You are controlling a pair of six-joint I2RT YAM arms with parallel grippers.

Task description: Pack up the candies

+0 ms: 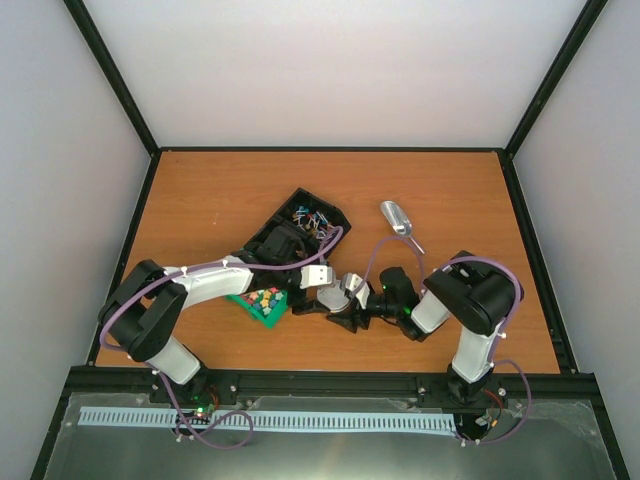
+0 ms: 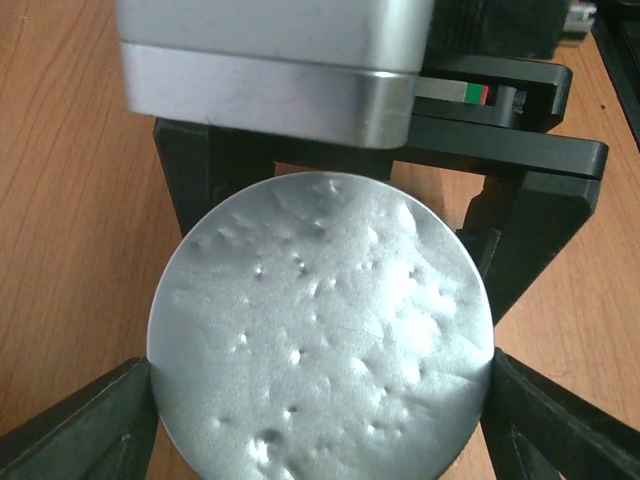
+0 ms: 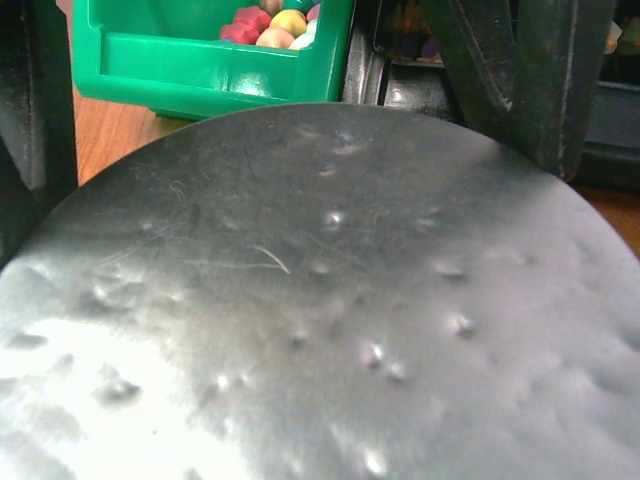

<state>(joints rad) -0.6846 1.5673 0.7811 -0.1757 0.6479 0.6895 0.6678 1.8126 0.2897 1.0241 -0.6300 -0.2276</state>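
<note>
A silver container [image 1: 347,289] with a round, dimpled face [image 2: 320,330] hangs between both arms near the table's middle front. My left gripper [image 2: 320,425] has its fingers [image 2: 85,430] pressed against both sides of that face. My right gripper [image 1: 362,303] faces it; in the left wrist view its black fingers [image 2: 525,225] straddle the upper edge. The silver face [image 3: 320,300] fills the right wrist view and hides that gripper's own fingers. The candies [image 1: 312,214], tiny wrapped sweets, lie in a black tray [image 1: 290,228] behind the left arm.
A green bin [image 1: 262,303] [image 3: 200,65] of chunky yellow and red pieces [image 3: 268,24] sits just left of the grippers. A metal scoop [image 1: 397,219] lies on the wood to the back right. Black frame rails border the table.
</note>
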